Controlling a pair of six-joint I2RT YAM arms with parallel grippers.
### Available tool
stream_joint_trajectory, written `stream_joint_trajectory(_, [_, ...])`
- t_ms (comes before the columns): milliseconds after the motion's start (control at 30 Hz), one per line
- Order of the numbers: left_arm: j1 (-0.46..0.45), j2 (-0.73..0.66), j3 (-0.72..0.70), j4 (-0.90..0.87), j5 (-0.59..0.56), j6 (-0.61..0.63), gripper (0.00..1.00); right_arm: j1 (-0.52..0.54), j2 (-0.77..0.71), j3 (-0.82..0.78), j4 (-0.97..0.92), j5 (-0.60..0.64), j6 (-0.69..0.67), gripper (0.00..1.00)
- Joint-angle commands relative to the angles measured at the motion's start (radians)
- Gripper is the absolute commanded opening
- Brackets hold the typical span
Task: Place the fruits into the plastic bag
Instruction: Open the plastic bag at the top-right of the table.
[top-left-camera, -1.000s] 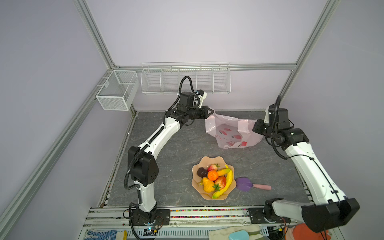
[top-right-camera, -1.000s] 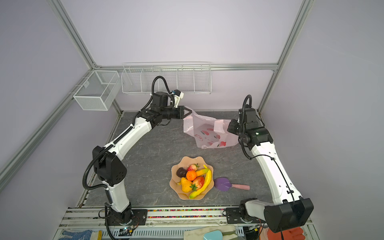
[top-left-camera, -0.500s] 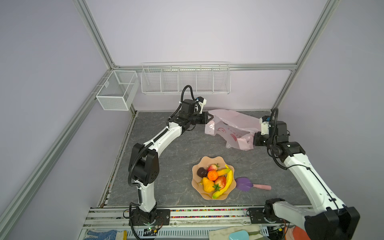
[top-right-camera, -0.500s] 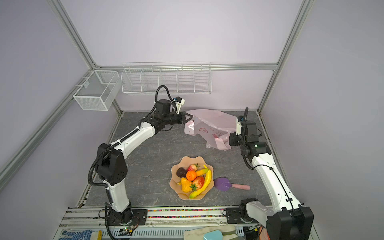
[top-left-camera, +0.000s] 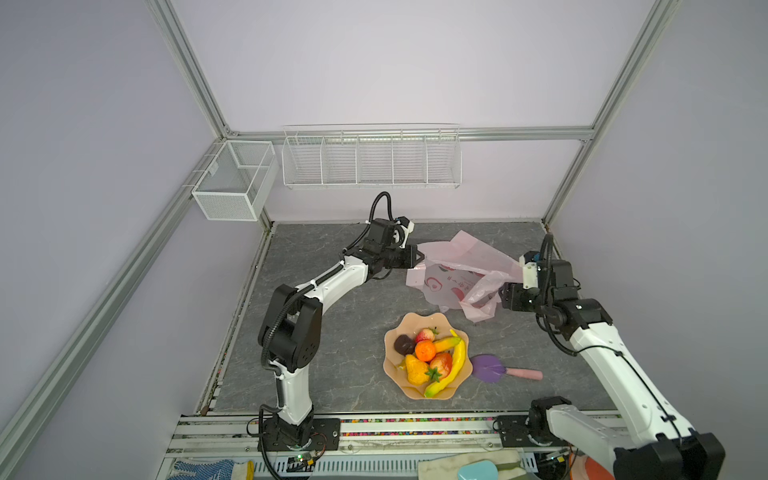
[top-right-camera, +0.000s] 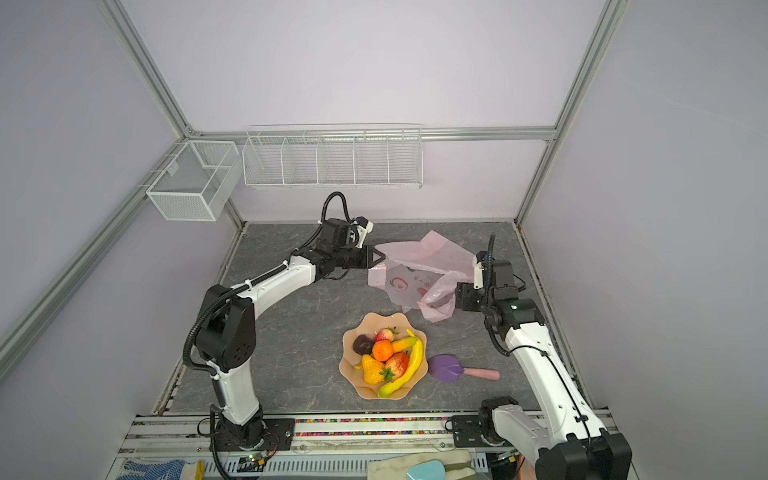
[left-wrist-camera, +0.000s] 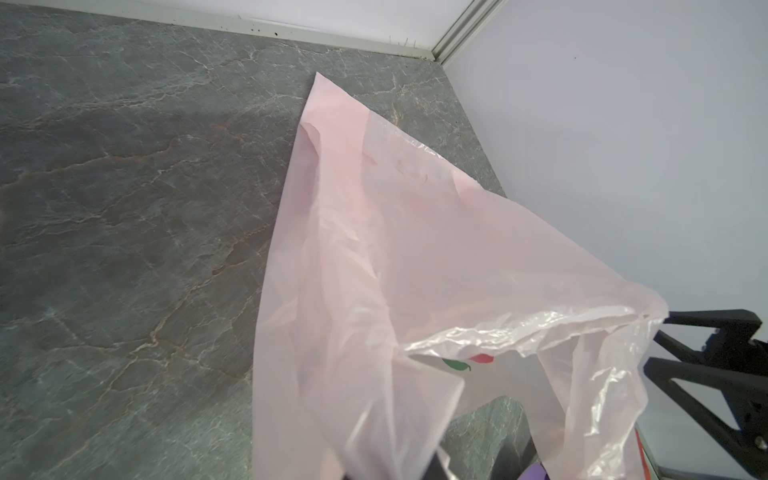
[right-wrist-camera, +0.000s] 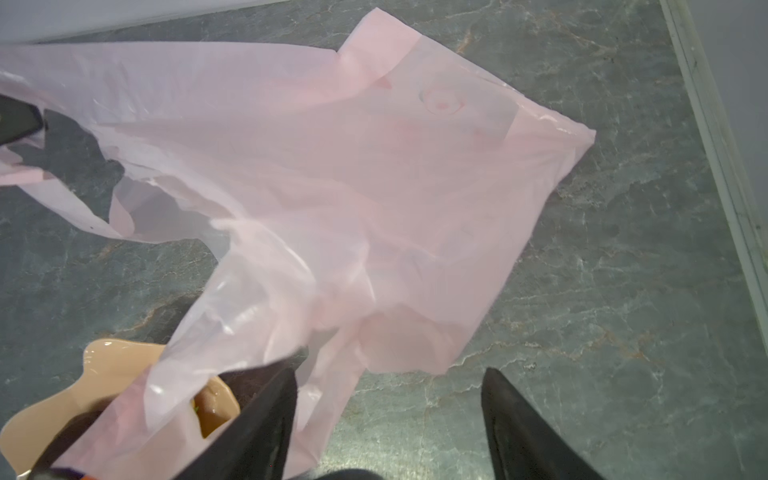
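The pale pink plastic bag (top-left-camera: 453, 270) (top-right-camera: 419, 266) lies crumpled at the back right of the table. My left gripper (top-left-camera: 417, 259) (top-right-camera: 376, 258) is shut on the bag's left edge; in the left wrist view the bag (left-wrist-camera: 395, 249) hides the jaws. My right gripper (top-left-camera: 500, 297) (right-wrist-camera: 388, 399) stands open at the bag's right side, with a loose fold of the bag (right-wrist-camera: 353, 166) behind one finger (right-wrist-camera: 266, 415). The fruits sit in the peach bowl (top-left-camera: 392, 345): a banana (top-left-camera: 455, 365), tangerine (top-left-camera: 425, 351), strawberry (top-left-camera: 441, 363), pear (top-left-camera: 415, 370) and dark round fruit (top-left-camera: 403, 344).
A purple paddle with a pink handle (top-left-camera: 490, 368) lies right of the bowl. A wire rack (top-left-camera: 370, 156) and a mesh basket (top-left-camera: 232, 183) hang on the back and left walls. The right wall is close to the bag.
Both arms lowered the bag from the air to the table. The right gripper opened and let go of the bag, and its arm came down and nearer. The left gripper stays shut.
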Motion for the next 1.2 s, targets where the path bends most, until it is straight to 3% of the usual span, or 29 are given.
stream_joint_trajectory(0, [-0.008, -0.046, -0.022, 0.045, 0.011, 0.001, 0.0, -0.002, -0.032, 0.068, -0.049, -0.042, 0.005, 0.83])
stream_joint_trajectory(100, [-0.009, -0.052, -0.028, 0.052, 0.01, -0.002, 0.0, 0.031, 0.02, 0.162, -0.102, -0.104, -0.047, 0.87])
stream_joint_trajectory(233, [-0.009, -0.06, -0.025, 0.038, 0.014, 0.007, 0.0, 0.15, 0.137, 0.331, -0.228, 0.014, -0.136, 0.89])
stream_joint_trajectory(567, [-0.01, -0.075, -0.031, 0.02, 0.036, 0.021, 0.0, 0.405, 0.452, 0.568, -0.299, 0.302, -0.331, 0.9])
stream_joint_trajectory(733, [-0.009, -0.085, -0.039, 0.011, 0.034, 0.03, 0.0, 0.42, 0.559, 0.61, -0.296, 0.395, -0.422, 0.9])
stream_joint_trajectory(1000, [-0.009, -0.089, -0.037, -0.013, 0.025, 0.059, 0.0, 0.417, 0.602, 0.581, -0.259, 0.431, -0.514, 0.88])
stream_joint_trajectory(1167, [-0.008, -0.09, -0.021, -0.053, -0.001, 0.094, 0.0, 0.396, 0.633, 0.592, -0.25, 0.454, -0.538, 0.78])
